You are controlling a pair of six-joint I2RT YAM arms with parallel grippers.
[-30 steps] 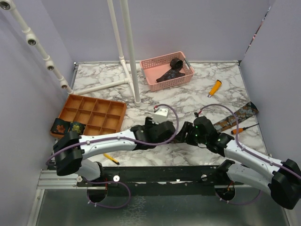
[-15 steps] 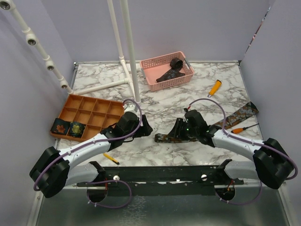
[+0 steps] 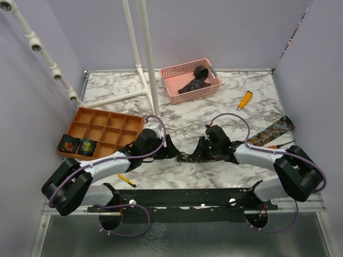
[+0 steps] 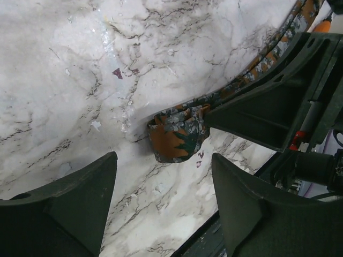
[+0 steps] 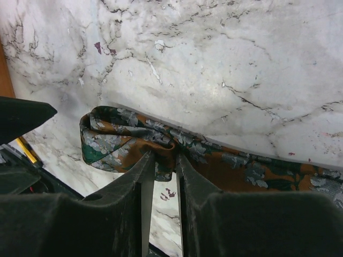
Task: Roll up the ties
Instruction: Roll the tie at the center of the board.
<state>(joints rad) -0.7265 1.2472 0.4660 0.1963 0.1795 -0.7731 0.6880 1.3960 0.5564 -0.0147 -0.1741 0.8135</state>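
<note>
Close to the near edge of the marble desk (image 3: 187,115), about midway along it, the right gripper (image 5: 165,156) is pinched onto the tie (image 5: 241,168) just behind its doubled-over end (image 4: 174,136). The fabric is bunched between the two nearly closed fingers. That end shows one loose fold and no real coil, so the roll on this tie looks barely begun. The left gripper (image 4: 162,171) hangs just beside the fold on its left side, fingers spread wide with nothing between them, and does not appear to touch the cloth. From the pinch the rest of the tie lies flat and unrolled, running diagonally out to the desk's right edge past an orange-handled tool (image 3: 270,148).

Farther back, along the left edge, an orange divided tray (image 3: 107,112) holds two rolled ties (image 3: 68,143) side by side in adjoining compartments at its near-left corner. Those two count as finished.

At the far edge a pink basket (image 3: 177,70) holds more dark tie fabric (image 3: 193,83), part bundled and part loose. How many ties are in it cannot be told. Judged from this, the job is under halfway: two ties are stowed, one is at its first turn, and the basket's contents are not yet rolled.
</note>
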